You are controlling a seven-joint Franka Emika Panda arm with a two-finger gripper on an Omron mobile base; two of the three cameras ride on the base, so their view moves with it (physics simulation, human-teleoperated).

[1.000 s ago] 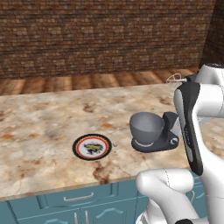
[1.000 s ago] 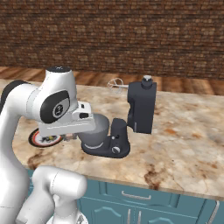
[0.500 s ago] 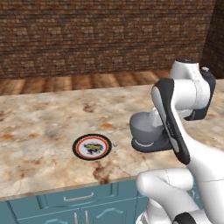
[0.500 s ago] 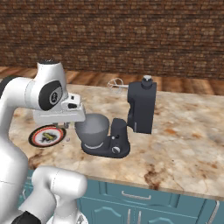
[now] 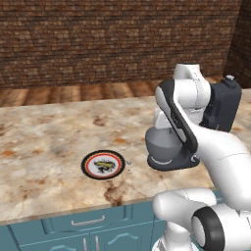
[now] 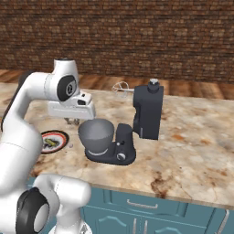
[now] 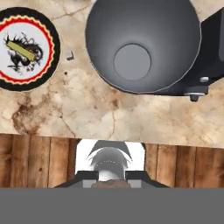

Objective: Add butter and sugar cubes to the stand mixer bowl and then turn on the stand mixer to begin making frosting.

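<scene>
A: Three task items on the worktop (image 5: 44, 142), listed near to far. Item one?

B: Butter (image 7: 24, 50), a small yellow block lying on the black-and-red-rimmed plate (image 7: 8, 81), at ten o'clock in the hand view. A tiny pale cube (image 7: 68, 55), perhaps sugar, lies on the stone just beside the plate at its three o'clock.

A: Item two?

B: Stand mixer bowl (image 7: 142, 43), at twelve o'clock in the hand view, seated on the mixer base. Interior bare grey; nothing in it.

A: Item three?

B: Stand mixer (image 6: 147, 109), head tilted back, whisk (image 6: 120, 88) raised at its far side.

A: Claw?

B: Claw (image 6: 72, 121) hangs over the worktop between plate and bowl, carrying nothing I can see; spread or pressed together, I cannot tell.

A: Progress?

B: By my reckoning, nil. Butter, sugar and switching on all remain.
</scene>
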